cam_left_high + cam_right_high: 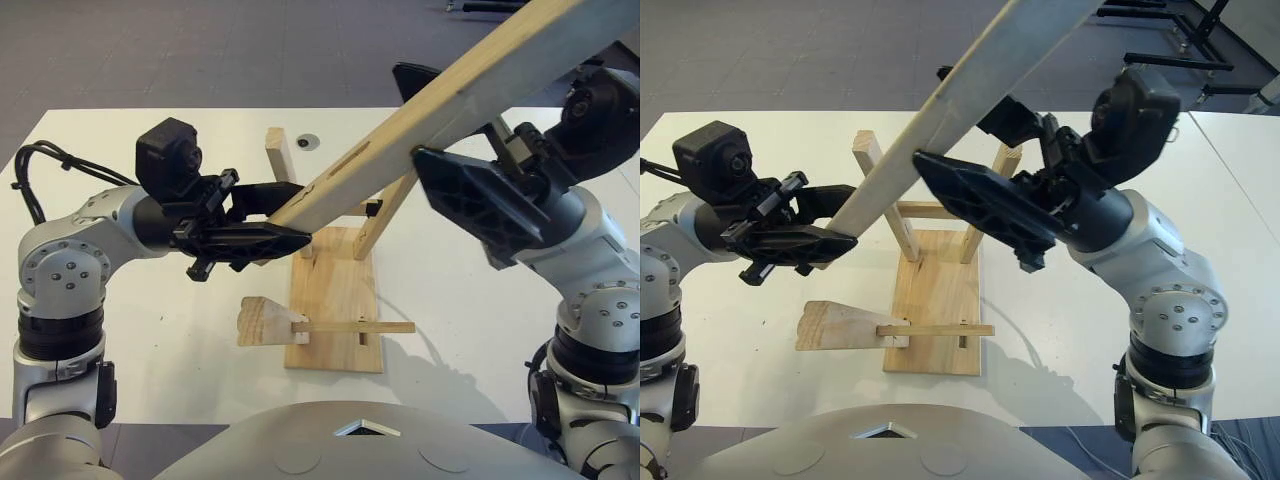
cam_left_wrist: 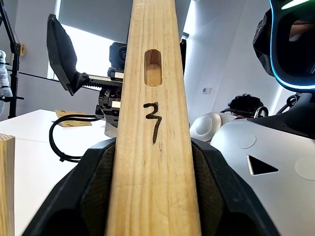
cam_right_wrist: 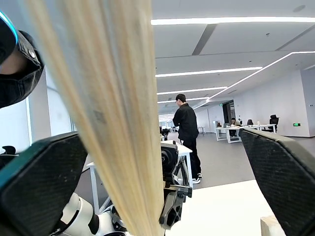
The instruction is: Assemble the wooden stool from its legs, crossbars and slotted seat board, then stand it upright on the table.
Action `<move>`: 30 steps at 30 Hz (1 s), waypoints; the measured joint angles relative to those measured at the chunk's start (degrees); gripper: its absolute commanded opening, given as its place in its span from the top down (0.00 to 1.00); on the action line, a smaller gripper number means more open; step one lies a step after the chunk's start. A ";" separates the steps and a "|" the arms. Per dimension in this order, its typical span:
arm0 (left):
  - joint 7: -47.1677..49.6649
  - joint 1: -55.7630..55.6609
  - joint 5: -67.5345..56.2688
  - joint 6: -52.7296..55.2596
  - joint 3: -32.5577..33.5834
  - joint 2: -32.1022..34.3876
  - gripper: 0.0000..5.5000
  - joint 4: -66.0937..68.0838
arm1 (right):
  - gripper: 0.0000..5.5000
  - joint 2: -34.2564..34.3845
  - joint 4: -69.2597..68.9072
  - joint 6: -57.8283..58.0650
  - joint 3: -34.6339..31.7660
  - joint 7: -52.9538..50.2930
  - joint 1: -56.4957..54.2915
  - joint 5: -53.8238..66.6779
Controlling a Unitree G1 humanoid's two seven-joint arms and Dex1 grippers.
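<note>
A long wooden leg (image 1: 440,100) with a slot in its face (image 2: 153,67) slants up to the right over the table. My left gripper (image 1: 303,212) is shut on its lower end, one finger (image 2: 98,187) on each side. My right gripper (image 1: 412,115) stands open around the leg higher up, its fingers (image 3: 280,177) spread wide apart. Below lies the slotted seat board (image 1: 335,300) with two legs (image 1: 872,160) standing in it, joined by a crossbar (image 1: 925,210). A thin crossbar (image 1: 355,327) lies across the board's near end.
A third leg stands leaning left in the board's near left corner, touching the thin crossbar's end. The white table (image 1: 150,350) has a small round hole (image 1: 305,143) at the back. Black cables (image 1: 40,170) loop behind my left arm.
</note>
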 measured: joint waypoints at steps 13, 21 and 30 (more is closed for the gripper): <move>1.31 1.83 5.43 -2.24 -0.84 -1.99 0.63 -2.18 | 0.19 4.35 -1.72 -0.91 1.84 -6.76 -0.32 4.87; 0.71 2.71 6.16 -2.40 -0.65 -2.17 0.63 -2.49 | 0.47 4.21 -2.19 -0.89 1.84 -5.88 0.93 5.57; 0.82 3.67 6.59 -2.44 -0.52 -2.39 0.63 -2.43 | 0.60 4.17 -2.58 -0.86 1.95 -5.08 1.39 4.59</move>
